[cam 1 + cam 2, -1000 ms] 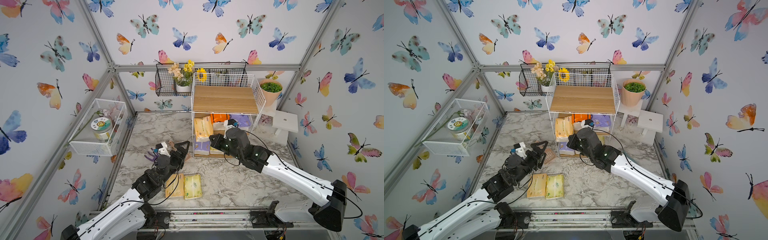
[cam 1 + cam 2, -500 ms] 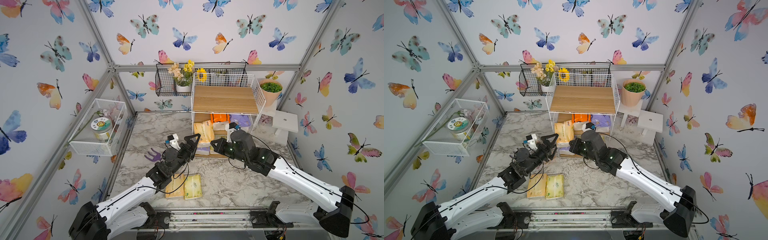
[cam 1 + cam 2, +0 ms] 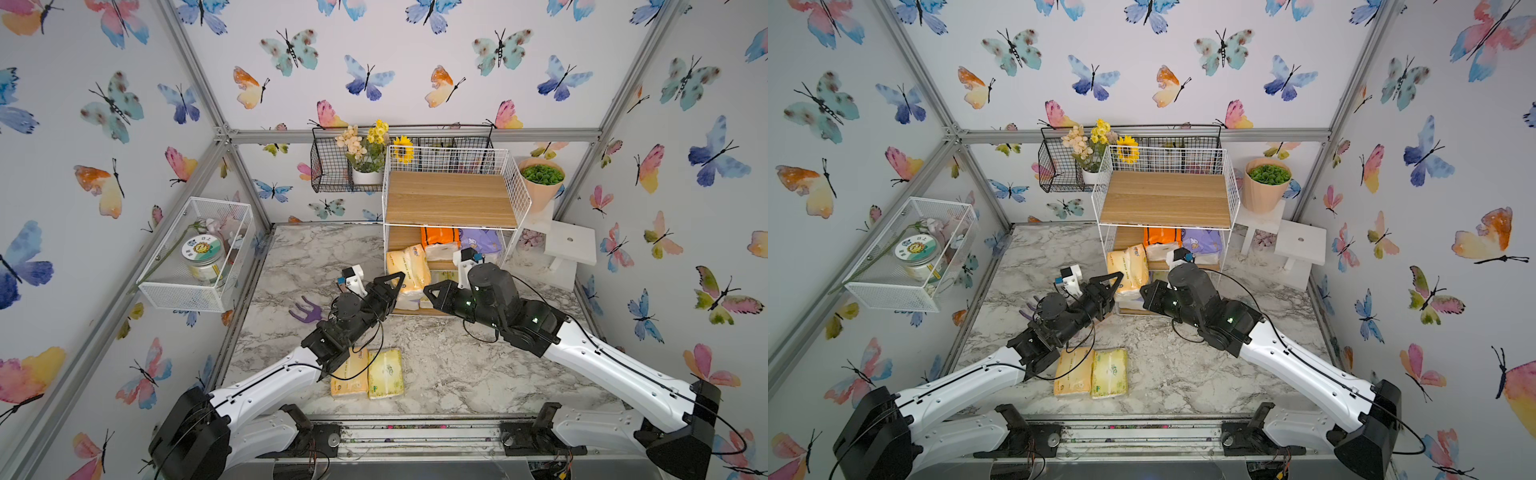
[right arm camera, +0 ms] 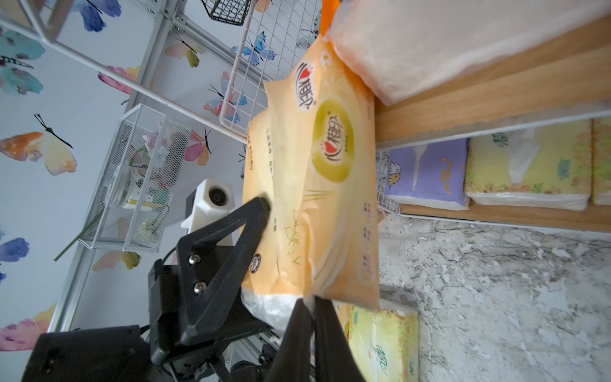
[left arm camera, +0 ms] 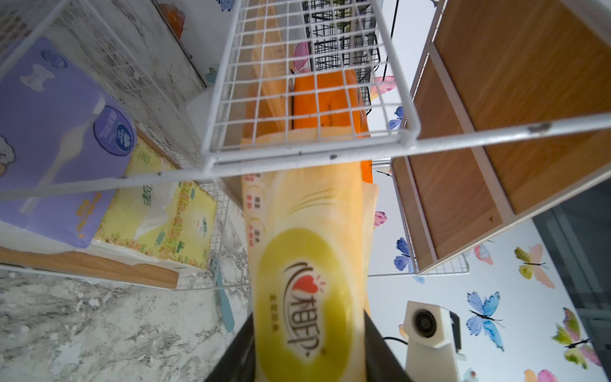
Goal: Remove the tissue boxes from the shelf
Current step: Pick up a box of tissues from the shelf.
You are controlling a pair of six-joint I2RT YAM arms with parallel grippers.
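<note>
The peach pack [image 3: 409,266] is clamped between the fingers of the left gripper [image 3: 392,286]. It lies dead ahead of that gripper, long axis run along the fingers, far end lodged in the middle tier of the shelf [image 3: 453,199] beside the orange pack [image 3: 438,239]. The right gripper [image 4: 310,304] is set narrow at the pack's near lower edge, just beside the left one; whether film is pinched cannot be told. A straight pull-back along that axis is judged the call, the hold being the left arm's.
</note>
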